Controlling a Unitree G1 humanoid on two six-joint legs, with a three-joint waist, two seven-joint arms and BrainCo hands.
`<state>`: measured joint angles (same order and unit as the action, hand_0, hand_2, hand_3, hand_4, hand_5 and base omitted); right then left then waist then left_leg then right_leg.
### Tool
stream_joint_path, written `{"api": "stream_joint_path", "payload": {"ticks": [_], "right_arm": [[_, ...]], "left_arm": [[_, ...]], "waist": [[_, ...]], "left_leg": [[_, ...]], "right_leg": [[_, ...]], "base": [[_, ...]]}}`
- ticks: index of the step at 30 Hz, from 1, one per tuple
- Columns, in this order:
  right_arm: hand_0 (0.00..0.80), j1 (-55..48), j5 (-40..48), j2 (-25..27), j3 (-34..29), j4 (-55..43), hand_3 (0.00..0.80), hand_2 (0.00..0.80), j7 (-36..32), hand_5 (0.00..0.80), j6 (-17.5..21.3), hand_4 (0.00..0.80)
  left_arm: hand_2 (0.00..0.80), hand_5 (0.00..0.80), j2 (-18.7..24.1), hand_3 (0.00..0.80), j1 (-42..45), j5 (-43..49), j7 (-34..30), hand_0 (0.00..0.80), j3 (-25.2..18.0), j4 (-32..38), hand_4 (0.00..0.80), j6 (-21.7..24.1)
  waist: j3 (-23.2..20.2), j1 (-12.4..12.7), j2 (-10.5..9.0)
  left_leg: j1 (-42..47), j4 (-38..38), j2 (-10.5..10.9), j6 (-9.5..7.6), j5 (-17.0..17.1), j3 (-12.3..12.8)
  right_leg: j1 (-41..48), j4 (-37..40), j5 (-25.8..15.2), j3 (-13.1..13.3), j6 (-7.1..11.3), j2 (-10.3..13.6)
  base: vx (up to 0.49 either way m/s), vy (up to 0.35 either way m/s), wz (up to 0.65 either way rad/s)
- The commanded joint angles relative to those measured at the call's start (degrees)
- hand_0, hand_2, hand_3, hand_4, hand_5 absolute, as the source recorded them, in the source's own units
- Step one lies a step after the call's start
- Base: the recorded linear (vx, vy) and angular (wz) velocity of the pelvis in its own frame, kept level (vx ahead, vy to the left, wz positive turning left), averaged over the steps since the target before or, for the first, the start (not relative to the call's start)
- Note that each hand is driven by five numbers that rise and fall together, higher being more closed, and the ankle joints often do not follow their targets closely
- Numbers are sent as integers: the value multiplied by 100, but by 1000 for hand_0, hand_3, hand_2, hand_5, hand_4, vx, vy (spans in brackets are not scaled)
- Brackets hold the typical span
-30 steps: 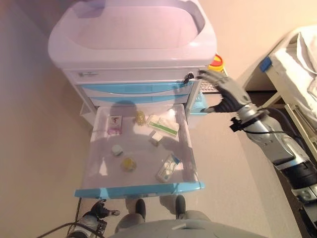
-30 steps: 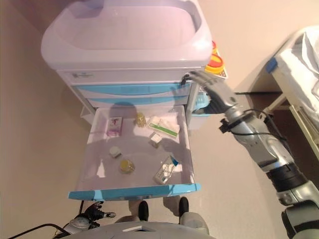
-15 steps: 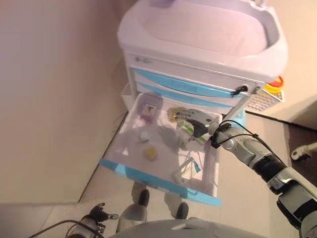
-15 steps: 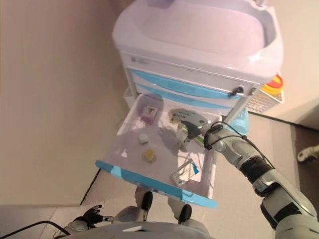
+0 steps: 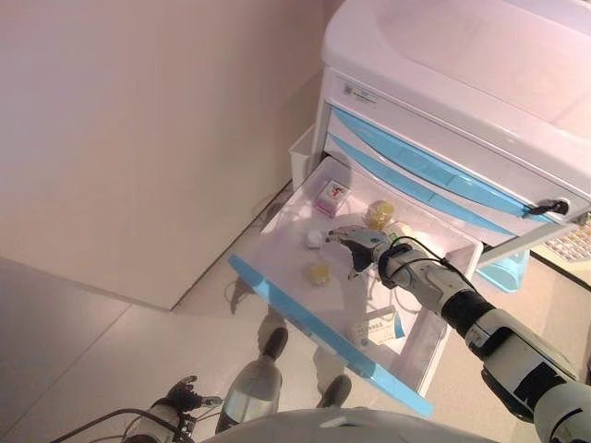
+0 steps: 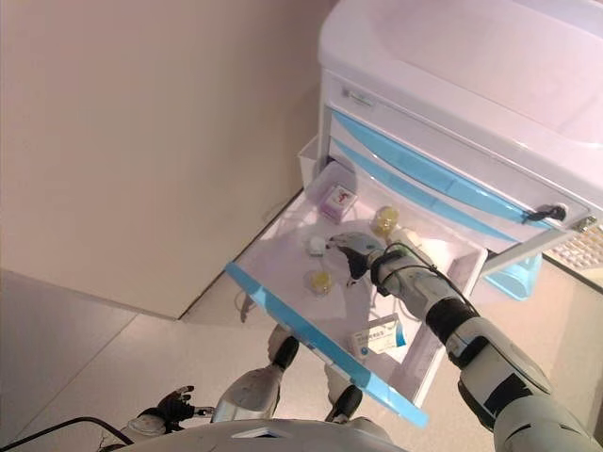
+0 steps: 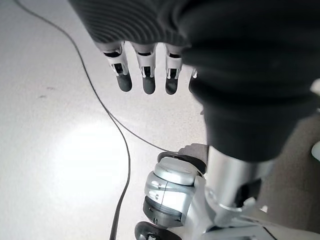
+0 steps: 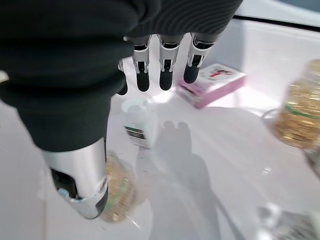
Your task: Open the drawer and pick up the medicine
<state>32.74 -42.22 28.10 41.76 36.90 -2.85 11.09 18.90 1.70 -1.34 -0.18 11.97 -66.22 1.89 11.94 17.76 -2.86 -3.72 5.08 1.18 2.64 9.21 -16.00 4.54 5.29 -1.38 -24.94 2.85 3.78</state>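
Hovering inside the pulled-out white drawer with the light-blue front [image 5: 305, 318], the right hand [image 5: 355, 245] has its fingers relaxed and spread, holding nothing. Its wrist view shows the small white medicine bottle [image 8: 139, 122] standing directly beneath the dark fingertips [image 8: 166, 80], still well short of touching as far as I can judge, so the coming move looks like a drop and a curl of the fingers. The bottle seems to stand upright. A pink-and-white box [image 8: 211, 86] sits just beyond the fingertips, and a round amber jar [image 8: 115, 192] lies under the thumb side. Far from the drawer, the left hand [image 7: 145, 70] hangs low over the floor, fingers straight and empty.
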Motion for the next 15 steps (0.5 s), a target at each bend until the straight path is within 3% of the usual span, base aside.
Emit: {"api": "stream_joint_path", "payload": {"ticks": [1,15], "right_arm": [[0,339,-104,-103,307,-140,0,0,139,0,100,0],[0,264,-453,-392,714,-76,0,0,-308,0,357,0]], "left_arm": [[0,0,97,0,-93,-122,-17,0,158,-131,0,187],[0,0,89,0,-116,-42,-59,0,172,-41,0,174]], "waist": [[2,97,-37],[-27,225,-12]], "left_leg": [[23,-141,229,14,-566,173],[17,-154,261,47,-520,23]], "right_leg": [[32,-640,677,-5,-174,-125],[93,-683,735,-87,-187,-120]], "base": [[13,-5,13],[2,-2,3]]}}
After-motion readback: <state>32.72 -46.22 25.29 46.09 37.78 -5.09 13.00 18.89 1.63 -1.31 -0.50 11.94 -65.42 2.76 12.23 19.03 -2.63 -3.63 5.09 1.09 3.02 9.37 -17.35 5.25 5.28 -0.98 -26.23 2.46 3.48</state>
